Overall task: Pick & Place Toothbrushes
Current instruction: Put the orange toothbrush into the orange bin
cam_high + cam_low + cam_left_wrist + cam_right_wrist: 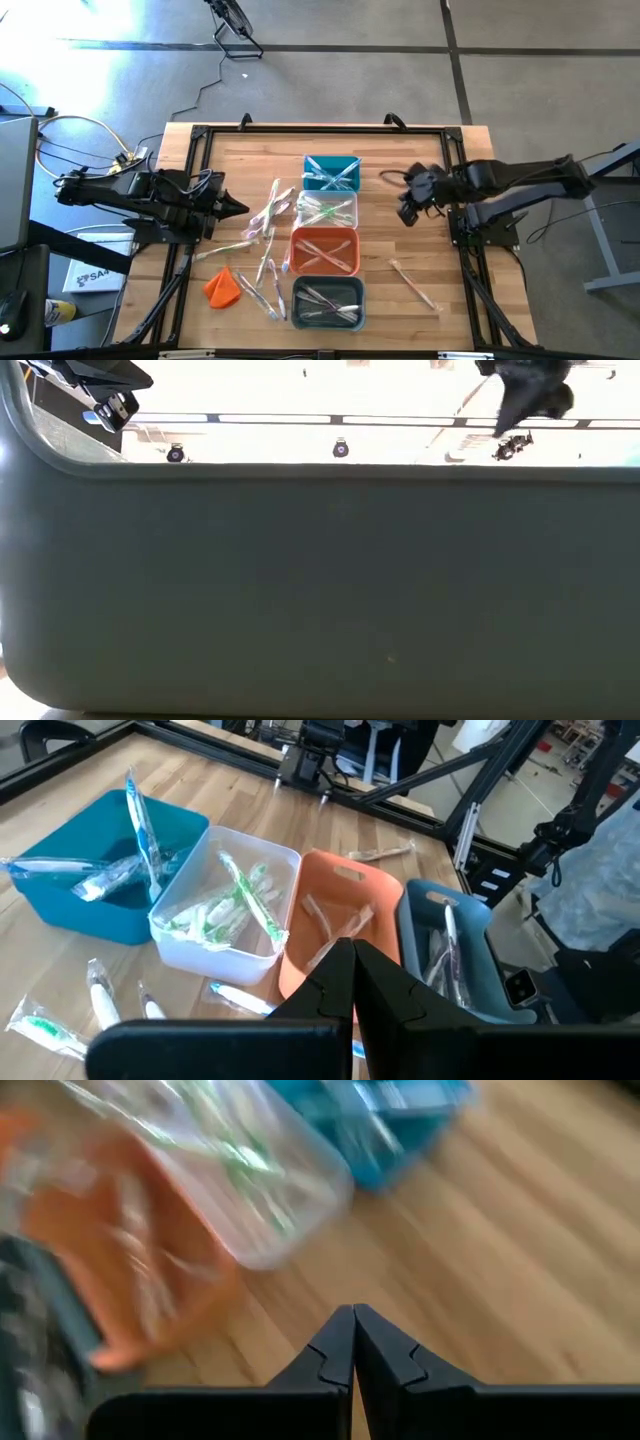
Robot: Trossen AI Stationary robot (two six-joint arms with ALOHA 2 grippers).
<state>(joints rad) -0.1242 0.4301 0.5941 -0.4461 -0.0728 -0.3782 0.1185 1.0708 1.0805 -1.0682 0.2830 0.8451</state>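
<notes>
Butcher-block table (420, 320) with black frame, on grey concrete floor. Four bins in a column at centre: teal bin (331, 172), clear bin (327, 211), orange bin (325, 251), grey bin (327, 303). Toothbrushes (265, 225) scattered just left of them, more inside each bin, one to their right. Left gripper (240, 209) and right gripper (405, 212) both pressed together, empty, above the table.

Wooden butcher-block table (420, 320) with black frame rails, standing on a grey concrete floor (330, 70) crossed by dark seams. Bright glare on the floor at 10 o'clock. Black cable (205, 90) trails across the floor at 11 o'clock.
</notes>
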